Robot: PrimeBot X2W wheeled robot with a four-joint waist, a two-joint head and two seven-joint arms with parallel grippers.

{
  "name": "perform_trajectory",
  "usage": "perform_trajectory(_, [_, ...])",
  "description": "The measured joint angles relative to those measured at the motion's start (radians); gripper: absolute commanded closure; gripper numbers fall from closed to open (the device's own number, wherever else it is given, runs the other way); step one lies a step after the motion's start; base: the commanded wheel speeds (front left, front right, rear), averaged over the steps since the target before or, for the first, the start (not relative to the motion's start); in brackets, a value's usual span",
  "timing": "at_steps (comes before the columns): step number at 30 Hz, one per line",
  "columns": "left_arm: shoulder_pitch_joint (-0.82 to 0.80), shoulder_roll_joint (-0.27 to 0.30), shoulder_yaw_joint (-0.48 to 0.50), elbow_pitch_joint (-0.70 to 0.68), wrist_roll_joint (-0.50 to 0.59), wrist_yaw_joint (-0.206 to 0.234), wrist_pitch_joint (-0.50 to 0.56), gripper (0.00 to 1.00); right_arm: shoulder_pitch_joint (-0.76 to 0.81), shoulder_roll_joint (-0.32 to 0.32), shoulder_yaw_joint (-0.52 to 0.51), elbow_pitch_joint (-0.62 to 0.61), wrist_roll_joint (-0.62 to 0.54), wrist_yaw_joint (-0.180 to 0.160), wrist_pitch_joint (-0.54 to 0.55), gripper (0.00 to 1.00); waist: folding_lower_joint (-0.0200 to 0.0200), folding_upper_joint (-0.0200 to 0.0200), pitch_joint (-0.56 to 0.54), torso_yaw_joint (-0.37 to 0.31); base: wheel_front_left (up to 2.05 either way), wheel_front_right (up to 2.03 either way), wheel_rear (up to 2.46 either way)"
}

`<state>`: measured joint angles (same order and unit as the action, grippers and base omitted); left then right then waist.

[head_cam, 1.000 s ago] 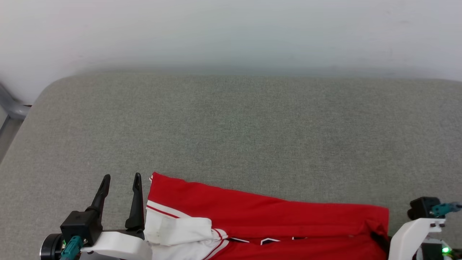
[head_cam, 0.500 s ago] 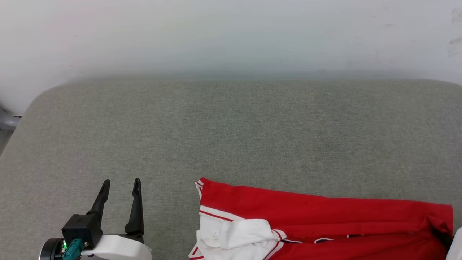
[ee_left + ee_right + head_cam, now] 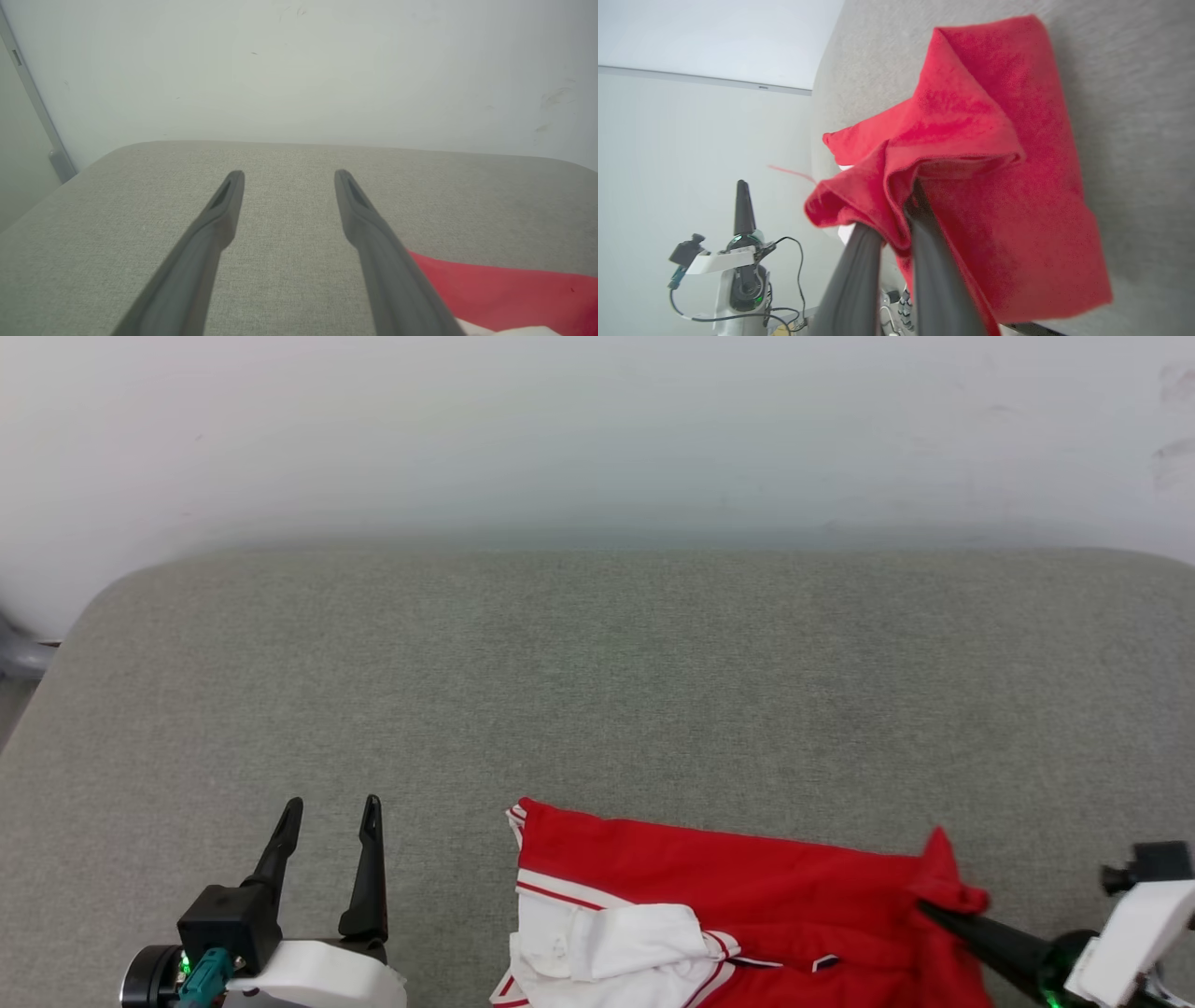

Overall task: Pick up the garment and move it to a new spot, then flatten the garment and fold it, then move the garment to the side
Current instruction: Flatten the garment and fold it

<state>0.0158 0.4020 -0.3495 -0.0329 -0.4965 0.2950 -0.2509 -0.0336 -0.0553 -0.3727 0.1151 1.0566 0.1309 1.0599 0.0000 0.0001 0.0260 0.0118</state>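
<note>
The garment [image 3: 747, 887], a red jersey with a white sleeve [image 3: 616, 938] and striped trim, lies along the near edge of the grey cushion [image 3: 597, 691]. My right gripper [image 3: 934, 907] comes in from the lower right and is shut on the garment's right end, which stands up in a small peak. In the right wrist view the red cloth [image 3: 971, 154] drapes over the fingers [image 3: 934, 261] and hides their tips. My left gripper [image 3: 333, 803] is held open above the cushion, left of the garment, apart from it. In the left wrist view its fingers [image 3: 224, 205] spread wide, with red fabric [image 3: 490, 289] at the lower right.
A pale wall [image 3: 597, 429] rises right behind the cushion's far edge. The cushion's rounded left corner [image 3: 112, 597] drops off beside a grey metal bar [image 3: 19, 658]. The right wrist view also shows the left arm's gripper [image 3: 743, 205] off to the left.
The garment first slid to the right, away from my left gripper. Then my right gripper came into view holding the right end, raised and drawn in leftward. The left gripper barely moved.
</note>
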Motion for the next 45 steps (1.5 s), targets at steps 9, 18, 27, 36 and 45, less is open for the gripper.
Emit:
perform_trajectory(9, [-0.026, -0.003, -0.011, 0.01, -0.002, -0.018, -0.002, 0.0, -0.025, 0.003, 0.272, 0.051, 0.296, 0.0, -0.093, 1.0, 0.0, -0.0001, 0.013, 0.044, 0.0, 0.0, 0.0])
perform_trajectory(18, [-0.105, -0.035, -0.021, 0.023, 0.01, -0.041, -0.008, 0.0, -0.115, 0.004, 0.541, 0.039, 0.366, 0.0, -0.274, 1.0, 0.0, -0.0001, 0.105, 0.093, 0.0, 0.0, 0.0])
perform_trajectory(27, [-0.16, -0.08, -0.002, 0.057, 0.031, -0.077, -0.009, 0.0, -0.183, 0.004, 0.682, 0.138, 0.294, 0.0, -0.394, 1.0, 0.0001, 0.0, 0.198, 0.138, 0.0, 0.0, 0.0])
perform_trajectory(36, [-0.158, -0.103, 0.036, 0.077, 0.068, -0.102, -0.011, 0.0, -0.197, -0.029, 0.748, 0.096, 0.245, 0.0, -0.477, 0.0, 0.0001, -0.0001, 0.182, 0.126, 0.0, 0.0, 0.0])
perform_trajectory(45, [-0.123, -0.098, 0.052, 0.103, 0.081, -0.11, -0.011, 0.0, -0.187, -0.129, 0.738, -0.049, 0.039, 0.0, -0.742, 0.0, 0.0, -0.0001, 0.114, 0.08, 0.0, 0.0, 0.0])
